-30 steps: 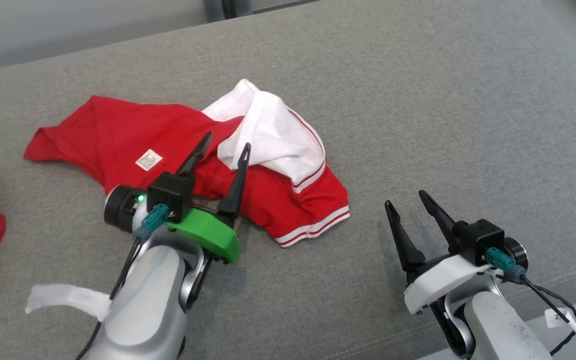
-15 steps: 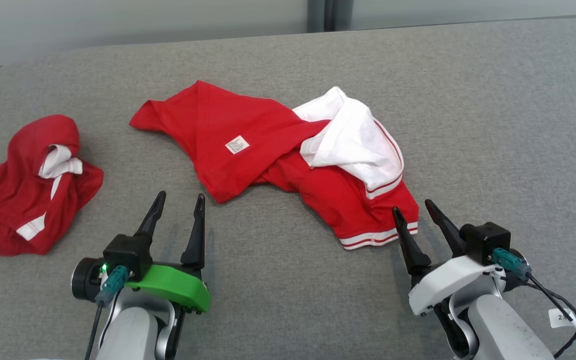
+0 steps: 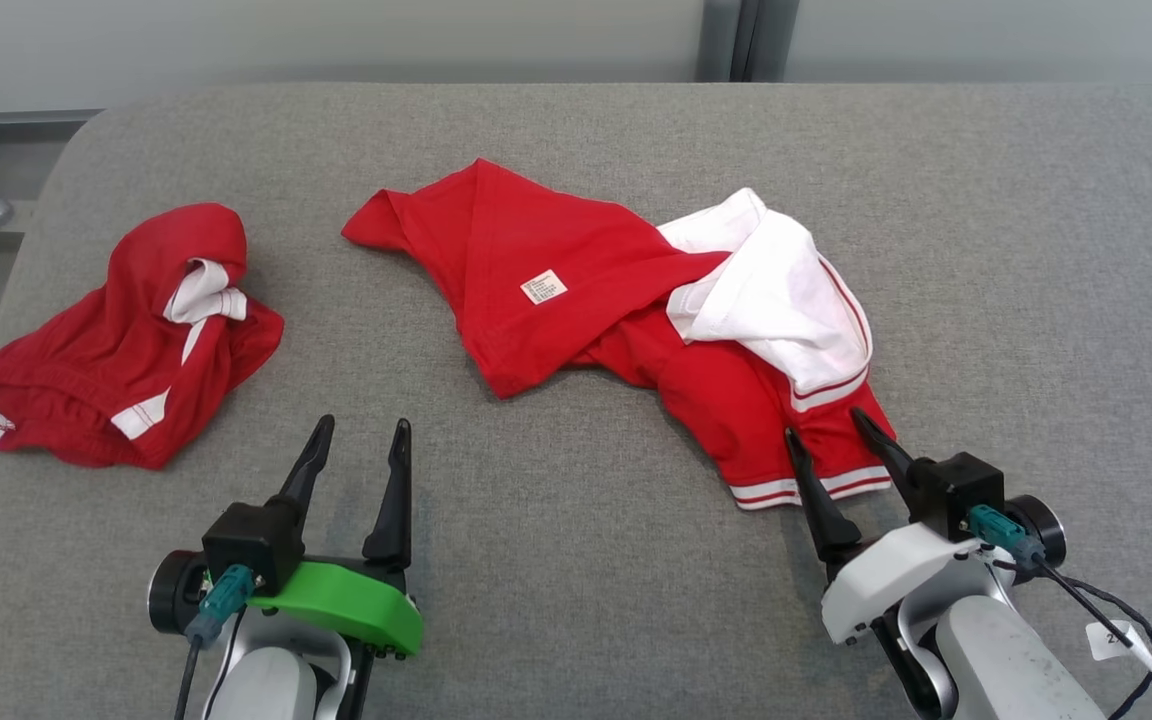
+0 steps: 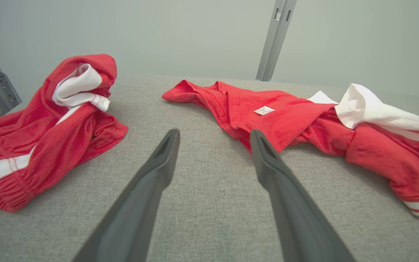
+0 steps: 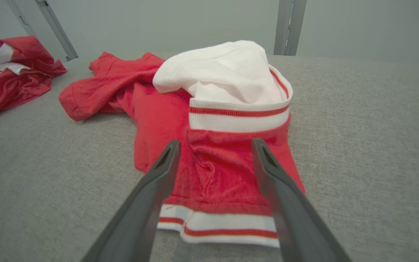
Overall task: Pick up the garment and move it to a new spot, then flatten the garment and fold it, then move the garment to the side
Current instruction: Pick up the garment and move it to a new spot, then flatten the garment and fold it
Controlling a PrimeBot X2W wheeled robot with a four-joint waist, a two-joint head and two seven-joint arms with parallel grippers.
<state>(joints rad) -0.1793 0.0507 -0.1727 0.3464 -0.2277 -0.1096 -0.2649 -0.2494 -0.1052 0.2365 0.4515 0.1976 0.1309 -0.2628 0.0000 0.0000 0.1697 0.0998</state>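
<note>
1. The garment [image 3: 576,270] is red with a white panel [image 3: 776,300]. It lies crumpled but fairly spread out on the grey padded surface [image 3: 576,580], a bit right of centre in the head view. A small white label [image 3: 543,287] faces up on the red part.
2. Edge-wise, one red corner points off to the far left and the white panel bunches up on the right. The striped hem [image 3: 806,487] is the edge closest to the robot. All of it sits well inside the surface.
3. The right gripper [image 3: 823,422] is parked right at that hem, fingers spread wide and gripping nothing. In the right wrist view the hem lies between the two fingers. It's hard to say whether the tips actually touch the cloth.
4. The left gripper [image 3: 363,423] is over bare grey on the near side of the garment's left half. Its fingers are just as wide apart, and it's empty too.
5. There's a big bare stretch to the right of the garment and a bare band along the near side between the grippers. A clear gap runs between the garment and the surface's far edge.
6. A second red garment [image 3: 126,340] is heaped near the left edge, well apart from the first, with bare grey between them.
7. The surface's far-left corner is rounded. Behind the far edge are a pale wall [image 3: 336,40] and a metal post [image 3: 741,40].
</note>
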